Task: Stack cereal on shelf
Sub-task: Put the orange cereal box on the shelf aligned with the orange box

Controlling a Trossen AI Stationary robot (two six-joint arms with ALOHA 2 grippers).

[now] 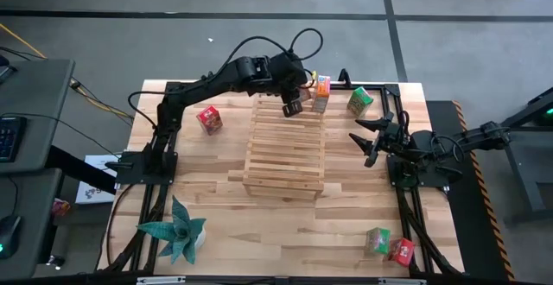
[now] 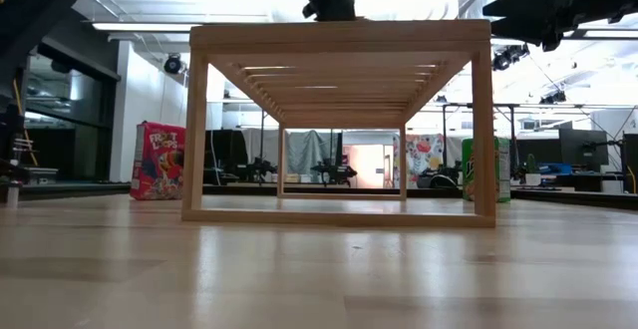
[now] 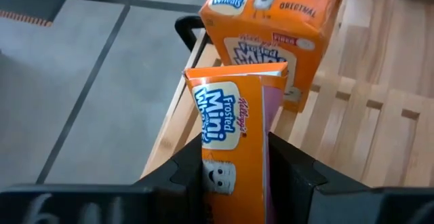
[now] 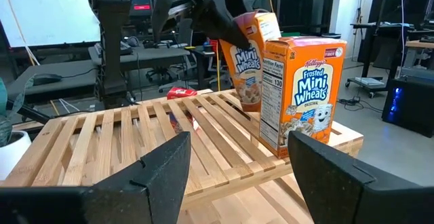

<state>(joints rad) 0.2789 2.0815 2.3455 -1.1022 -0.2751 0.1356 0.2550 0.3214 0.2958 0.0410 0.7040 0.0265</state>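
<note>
My left gripper [image 1: 292, 105] reaches over the far end of the wooden slatted shelf [image 1: 285, 147] and is shut on an orange cereal box [image 3: 234, 129]. A second orange box [image 1: 321, 93] stands upright on the shelf's far right corner, right beside it. A red box [image 1: 209, 119] stands on the table left of the shelf, and a green box [image 1: 360, 101] stands to its right. My right gripper [image 1: 370, 142] hovers open to the right of the shelf, touching nothing. Another green box [image 1: 378, 240] and red box [image 1: 401, 250] sit near the table's near right corner. My left gripper pinches the orange box between its two fingers [image 3: 293, 173], one on each of two opposite sides [image 3: 203, 159]. It holds the upper part [image 4: 237, 37], coming slanting down from above. The box hangs tilted, its lower end [image 4: 251, 102] at the slats; whether it rests there I cannot tell.
A teal spiky plant [image 1: 177, 229] in a white pot stands at the near left corner. The low view shows the shelf [image 2: 339, 120] [image 2: 488, 169] as an open frame, with the red box [image 2: 157, 160] to its left and the green box to its right. Most slats are bare.
</note>
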